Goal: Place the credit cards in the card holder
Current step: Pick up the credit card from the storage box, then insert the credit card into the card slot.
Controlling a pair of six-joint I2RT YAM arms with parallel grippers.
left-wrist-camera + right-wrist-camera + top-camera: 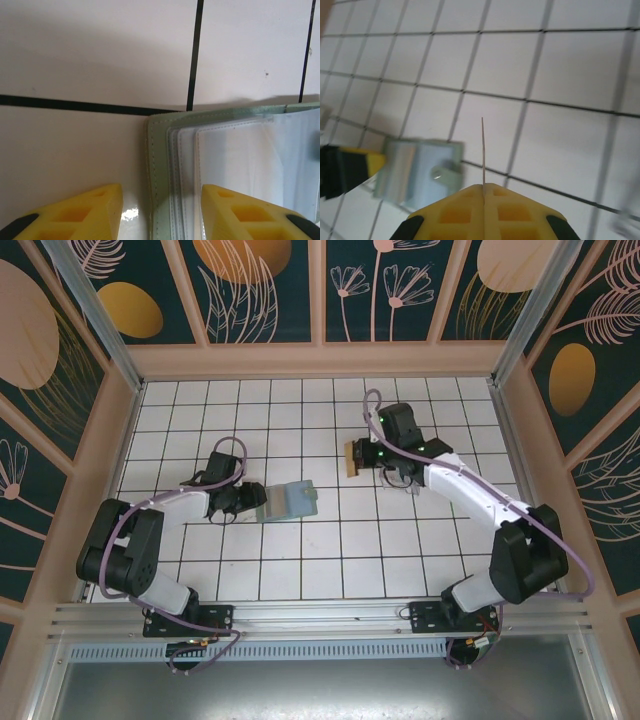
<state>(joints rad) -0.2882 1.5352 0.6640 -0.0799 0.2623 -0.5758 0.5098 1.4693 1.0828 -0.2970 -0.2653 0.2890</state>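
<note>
Ideally, the card [482, 150] pinched by the right gripper [483, 187] is aligned with the holder [156, 150] at the open left gripper [161, 191].

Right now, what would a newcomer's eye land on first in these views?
The right end effector pinches a thin credit card, seen edge-on, over the tiles right of centre. The card holder lies open near the table's middle, clear sleeves showing. The left end effector straddles its stitched green edge, yellow fingers apart.
</note>
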